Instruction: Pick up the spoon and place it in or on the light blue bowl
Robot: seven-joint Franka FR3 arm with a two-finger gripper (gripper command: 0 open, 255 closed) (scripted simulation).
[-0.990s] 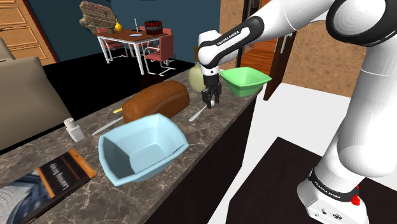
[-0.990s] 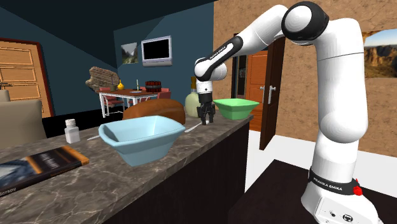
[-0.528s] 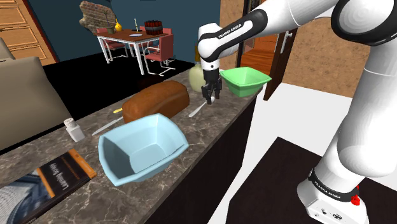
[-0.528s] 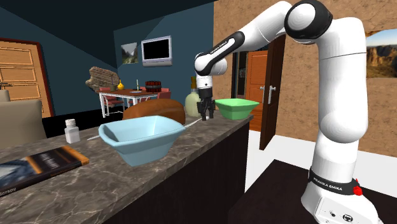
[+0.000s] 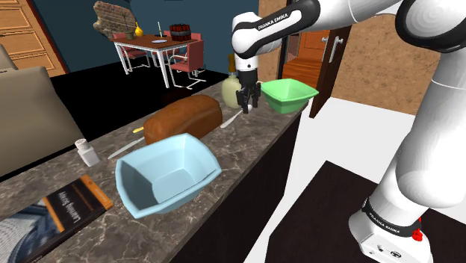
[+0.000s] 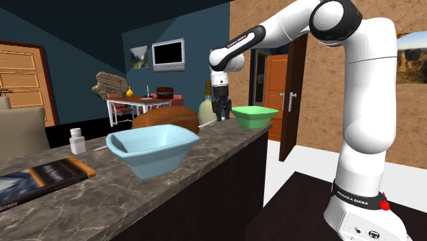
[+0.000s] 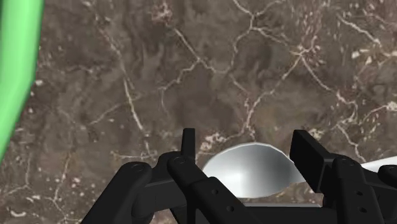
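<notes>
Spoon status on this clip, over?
Hand shut on spoon, gripped at its bowl end. Light blue bowl empty, farther along counter. Brown loaf sits beside the path; green bowl close by hand.

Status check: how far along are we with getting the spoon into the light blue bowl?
Done: the pincer is shut on the spoon at its bowl end, and the spoon looks lifted off the marble counter. In hand: the spoon, beside the green bowl. Left: carry it past the bread loaf to the light blue bowl and release.
</notes>
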